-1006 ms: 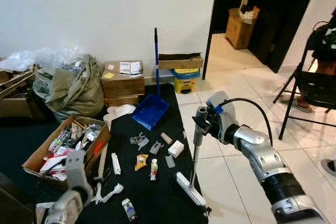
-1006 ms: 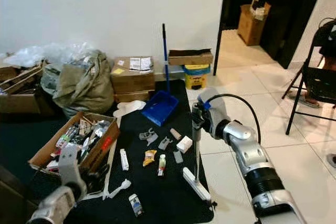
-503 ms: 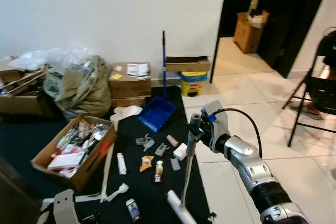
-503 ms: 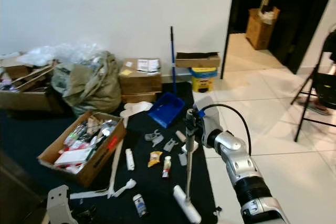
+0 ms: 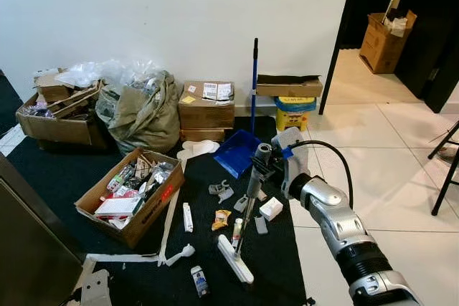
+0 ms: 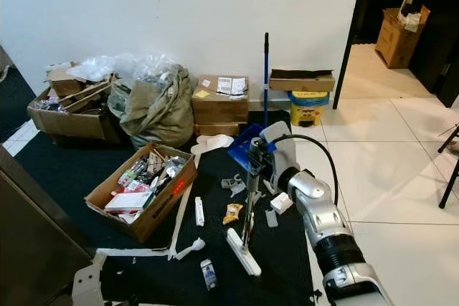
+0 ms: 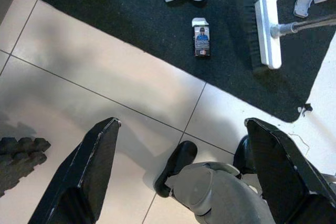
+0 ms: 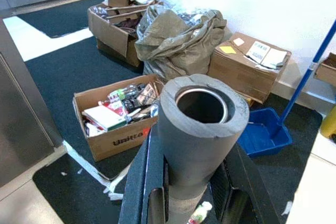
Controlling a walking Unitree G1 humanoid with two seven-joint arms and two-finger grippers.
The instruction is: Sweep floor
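One broom (image 5: pixel 247 206) | my right pincer (image 5: pixel 262 165) is clenching its handle | left pincer (image 7: pixel 184 171) is hanging released | risk: head is nearing small bottle (image 5: pixel 237 233), could scatter it.

1. One broom (image 5: pixel 244 213).
2. One blue dustpan (image 5: pixel 239 153).
3. Two open boxes of clutter (image 5: pixel 131 195) on the black mat (image 5: pixel 57 177).
4. Two closed cardboard boxes (image 5: pixel 206 110) by the wall, one flat box (image 5: pixel 287 85) on a yellow bin (image 5: pixel 291 113).
5. One stuffed sack (image 5: pixel 143 109).
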